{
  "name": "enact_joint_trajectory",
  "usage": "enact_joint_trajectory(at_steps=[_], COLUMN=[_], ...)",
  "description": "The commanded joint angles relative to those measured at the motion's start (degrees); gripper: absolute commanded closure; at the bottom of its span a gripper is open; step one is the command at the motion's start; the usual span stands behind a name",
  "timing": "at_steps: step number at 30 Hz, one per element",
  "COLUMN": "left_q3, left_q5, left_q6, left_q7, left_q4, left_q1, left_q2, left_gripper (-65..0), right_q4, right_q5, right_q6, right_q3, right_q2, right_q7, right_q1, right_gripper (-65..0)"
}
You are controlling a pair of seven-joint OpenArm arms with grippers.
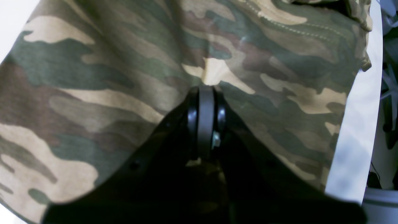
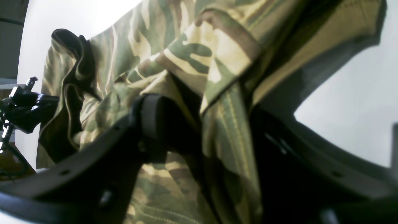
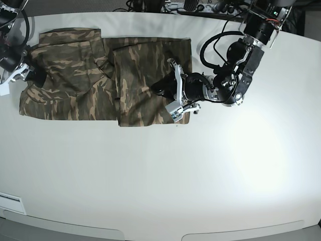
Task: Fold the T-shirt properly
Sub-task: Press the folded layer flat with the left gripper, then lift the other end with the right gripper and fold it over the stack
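The camouflage T-shirt [image 3: 75, 75] lies spread across the back left of the white table [image 3: 200, 165], its right part folded over in a second layer. In the base view my left gripper [image 3: 157, 88] is raised over that folded layer near its right edge. The left wrist view has its fingertips [image 1: 205, 91] pressed together, shut on a pinch of the T-shirt [image 1: 93, 93], with creases running into them. My right gripper [image 3: 31, 74] is at the shirt's left edge. Its jaws [image 2: 205, 105] stand wide apart, open, with a hemmed fold of the T-shirt [image 2: 192, 53] hanging between the fingers [image 2: 152, 121].
Cables and power strips [image 3: 200, 7] run along the table's back edge behind the left arm [image 3: 235, 75]. A white label [image 3: 10, 203] sits at the front left corner. The shirt's right edge lies close to a strip of bare table [image 1: 357, 124].
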Motion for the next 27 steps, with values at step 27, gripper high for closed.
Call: enact_joint_trajectory(at_steps=[27], left_q3=[-10.32], left_q5=[-24.20], left_q6=[1.92], left_q7=[18.16], left_q4=[-0.50], left_q1=[-15.61], left_q2=[-0.92], left_gripper=[-10.7], right_q4=[0.92], right_q5=[-15.06], right_q6=[0.28], right_q3=[-0.55], right_q2=[7.41], right_q7=[5.22], right_q1=[6.86], right_gripper=[0.0])
